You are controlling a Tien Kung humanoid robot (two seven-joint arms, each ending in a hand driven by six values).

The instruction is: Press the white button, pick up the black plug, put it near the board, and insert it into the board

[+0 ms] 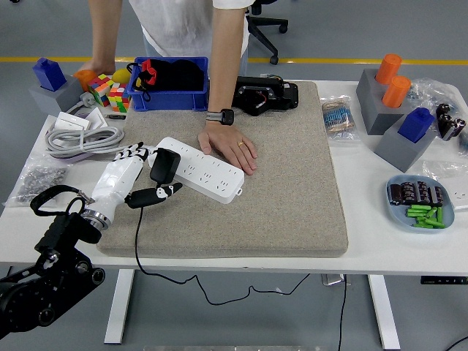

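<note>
A white power strip [208, 170] lies at an angle on the grey mat [292, 190]. The black plug [163, 166] stands upright at the strip's left end, and its black cable [137, 241] runs down over the table's near edge. My left hand [143, 175], white with black fingertips, is just left of the plug. Its fingers are spread and hold nothing, and the thumb [159, 193] lies below the plug. A person's hand [231, 147] rests flat on the strip's far side. I cannot make out the white button.
A blue bin [172, 99] and a black device [267, 95] stand at the mat's far edge. Left of the mat are a coiled grey cable [80, 139], colour cubes [110, 91] and a bag of screws [36, 179]. Grey blocks [387, 95] and a parts tray [420, 201] are at the right. The person's other hand [91, 73] is at the far left.
</note>
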